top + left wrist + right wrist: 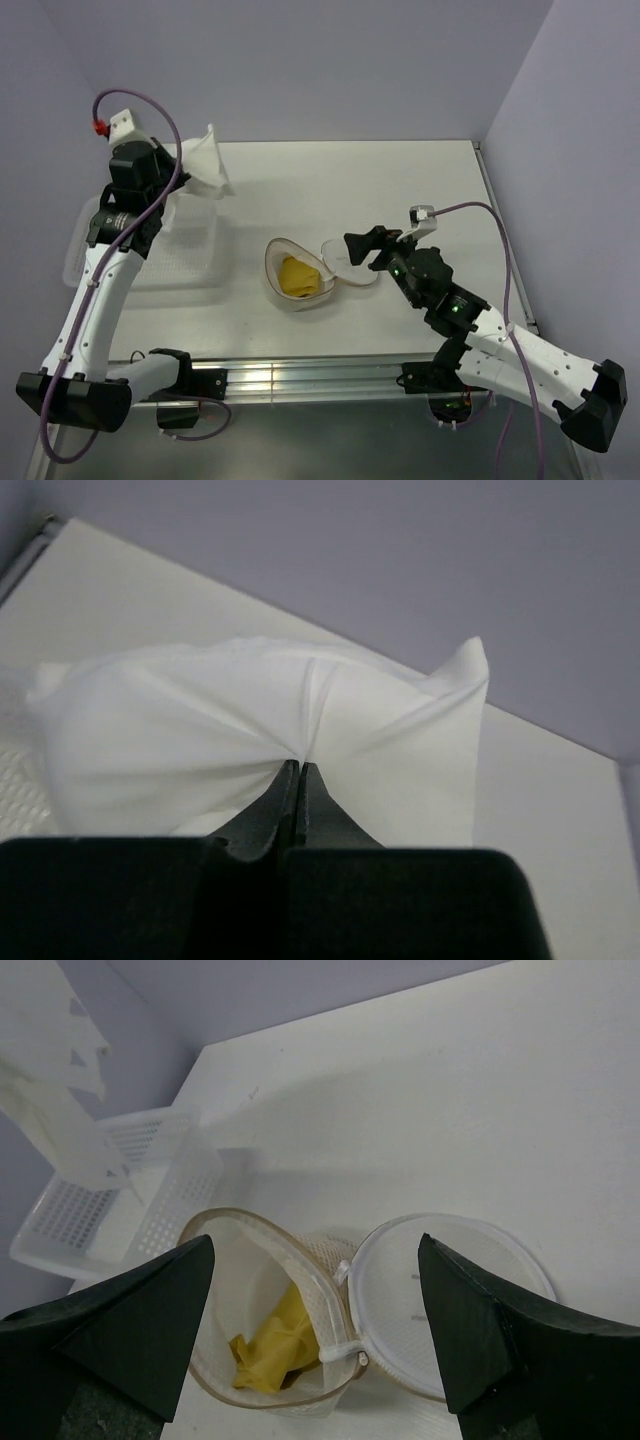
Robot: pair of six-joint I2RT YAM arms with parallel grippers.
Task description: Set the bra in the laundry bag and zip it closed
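Sitting inside already: bra [272, 1345] lies in the open laundry bag [240, 1280], middle of bench [400, 180] | lid [450, 1300] flopped right, unzipped | right hand [315, 1260] spread near it | left hand [298, 768] pinching white cloth [180, 740], far left | zipping remains.

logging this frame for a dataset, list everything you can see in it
bra: 1, mustard yellow, inside the open laundry bag
laundry bag: 1, white mesh with a brownish rim, table centre, unzipped
lid: 1, white with small dark marks, flipped flat on the table to the right of the bag in the top view
cloth: 1, thin white, lifted above the basket at the far left
basket: 1, white perforated plastic, left side of the table
table: 1, white, under everything
left arm: 1, white and black, raised over the basket
right arm: 1, white and black, reaching toward the bag
left tool: 1, black, shut on the cloth
right tool: 1, black, open, above the bag and lid
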